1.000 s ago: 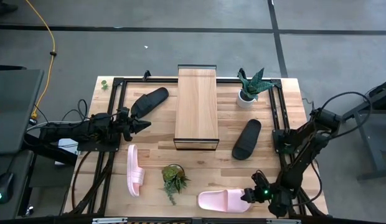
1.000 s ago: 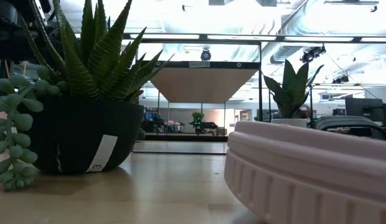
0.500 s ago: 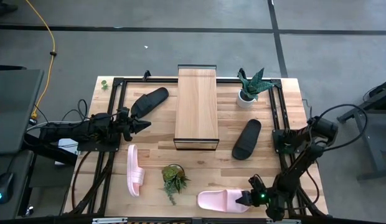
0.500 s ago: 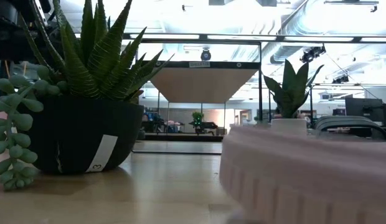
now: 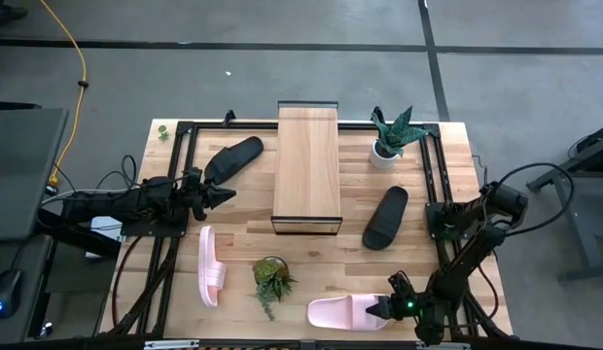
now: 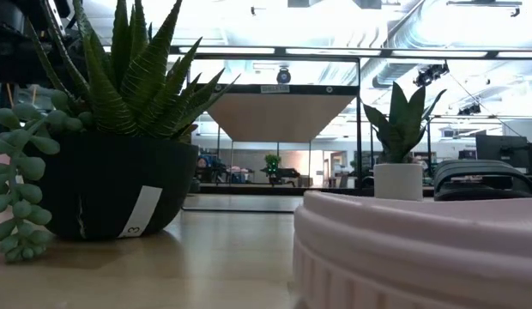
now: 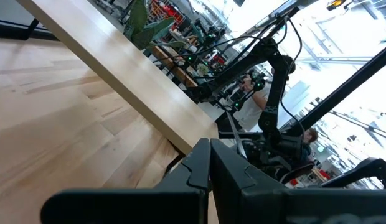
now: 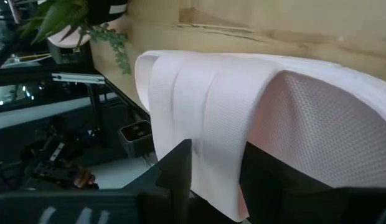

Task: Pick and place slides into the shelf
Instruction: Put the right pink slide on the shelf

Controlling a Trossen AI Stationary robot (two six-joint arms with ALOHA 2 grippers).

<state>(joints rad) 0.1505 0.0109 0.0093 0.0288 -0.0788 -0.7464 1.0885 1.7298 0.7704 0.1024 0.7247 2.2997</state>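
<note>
Right gripper (image 5: 383,309): low at the near right corner of the counter (image 5: 321,248), at the strap end of a pale pink slide (image 5: 342,313). In the right wrist view the two dark fingers (image 8: 174,168) sit on either side of the slide's edge, so the jaws are narrow and holding it.
Pink slide at the right gripper: lies flat along the near edge of the counter, just beside the small potted plant (image 5: 271,280). In the low view its ribbed side (image 6: 403,249) fills the right half of the picture.
Second pink slide (image 5: 211,264): lies lengthwise on the left of the counter, near the same potted plant but apart from it.
Black slides: one (image 5: 232,158) at the far left of the shelf, one (image 5: 385,217) at the right of the shelf – both on the counter, not on the plank.
Shelf (image 5: 307,165): long light-wood plank in the middle of the counter, its top bare.
Left gripper (image 5: 222,195): over the left side of the counter, between the far black slide and the second pink slide, touching neither – its jaws are closed together and hold nothing.
Second plant (image 5: 391,136): in a white pot at the far right, beside the shelf.
</note>
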